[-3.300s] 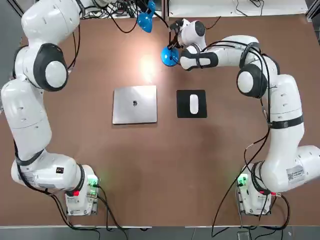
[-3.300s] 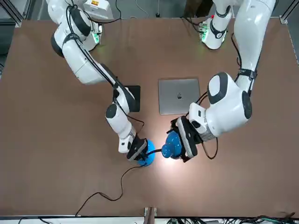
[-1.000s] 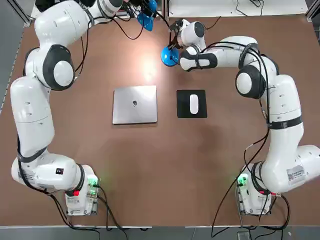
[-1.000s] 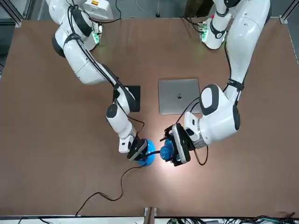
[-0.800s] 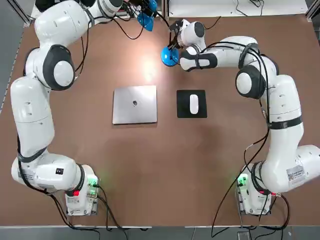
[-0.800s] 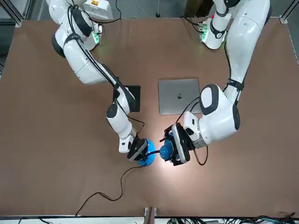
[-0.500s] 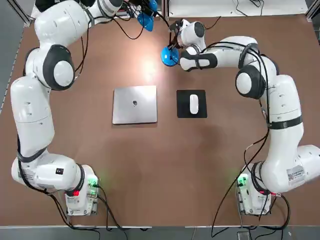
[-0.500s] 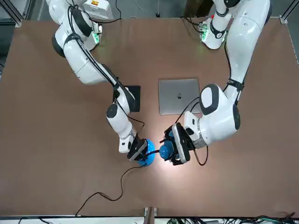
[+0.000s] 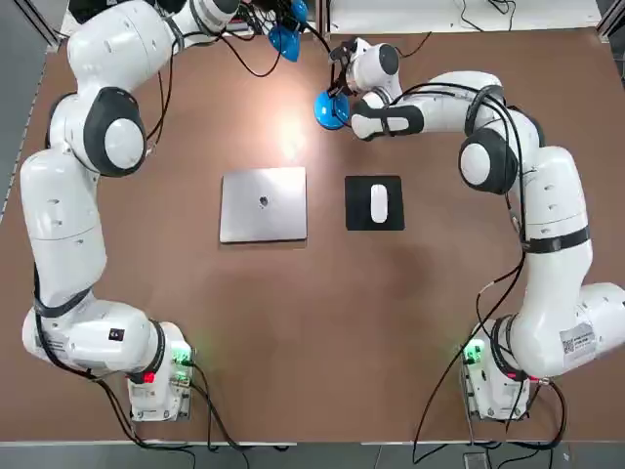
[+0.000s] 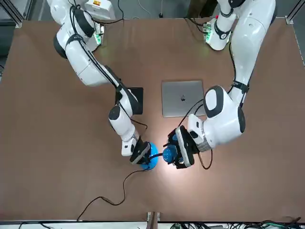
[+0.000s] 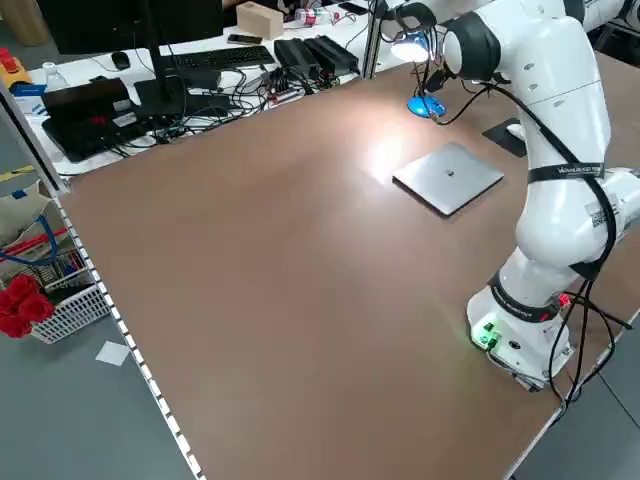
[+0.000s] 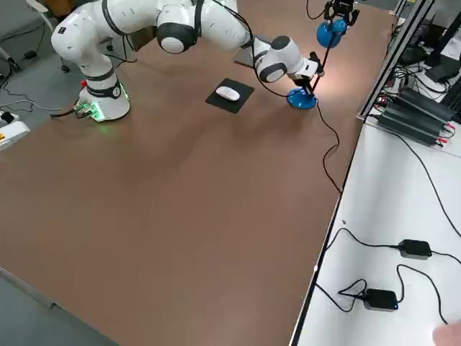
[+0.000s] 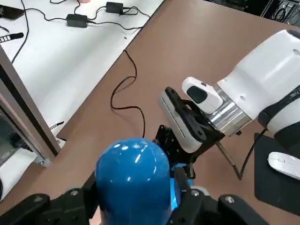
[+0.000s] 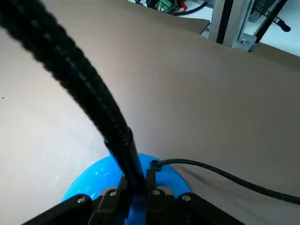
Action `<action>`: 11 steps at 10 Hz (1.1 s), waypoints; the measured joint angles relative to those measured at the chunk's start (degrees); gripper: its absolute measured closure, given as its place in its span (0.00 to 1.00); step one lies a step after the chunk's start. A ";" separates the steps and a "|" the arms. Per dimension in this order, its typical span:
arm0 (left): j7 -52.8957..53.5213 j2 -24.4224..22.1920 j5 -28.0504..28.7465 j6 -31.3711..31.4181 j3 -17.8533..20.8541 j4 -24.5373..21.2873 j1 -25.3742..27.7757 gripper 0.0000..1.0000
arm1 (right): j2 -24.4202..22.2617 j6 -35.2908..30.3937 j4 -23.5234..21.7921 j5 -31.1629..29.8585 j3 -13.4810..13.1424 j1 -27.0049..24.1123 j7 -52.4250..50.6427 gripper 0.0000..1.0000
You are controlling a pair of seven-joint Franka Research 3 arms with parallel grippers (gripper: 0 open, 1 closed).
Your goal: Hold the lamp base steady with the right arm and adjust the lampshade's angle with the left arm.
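While right tool [image 10: 138, 155] pins lamp base [image 10: 148, 162] — lampshade [image 10: 169, 154] inside left tool [image 10: 178, 153].

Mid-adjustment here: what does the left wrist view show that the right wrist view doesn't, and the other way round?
Only the left wrist view shows the lampshade held between the left hand's fingers, the right hand beyond it from outside, the mouse on its pad, and the adapters on the white bench.

Only the right wrist view shows the right hand shut on the gooseneck stem just above the lamp base, and the cord entering the base.

Both show the lamp base and the brown table.
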 joint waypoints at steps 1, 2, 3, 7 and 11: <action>-1.33 0.00 -0.01 -0.24 0.00 0.00 -0.02 0.33 | 0.00 0.14 0.00 0.00 -0.13 0.11 0.00 0.84; -3.38 0.01 -0.06 -0.50 0.00 -0.01 -0.04 0.33 | 0.00 0.24 0.00 0.00 -0.25 0.20 0.00 0.84; -5.86 0.04 -0.11 -0.66 0.00 -0.01 0.00 0.33 | 0.00 0.29 0.00 0.00 -0.31 0.27 0.00 0.84; -14.31 0.04 -0.19 -2.36 -0.18 0.02 0.26 0.33 | 0.00 0.38 0.00 0.00 -0.42 0.37 0.00 0.84; -21.07 0.03 -0.24 -3.37 -0.30 0.11 0.38 0.33 | 0.00 0.41 0.00 0.00 -0.45 0.39 0.00 0.84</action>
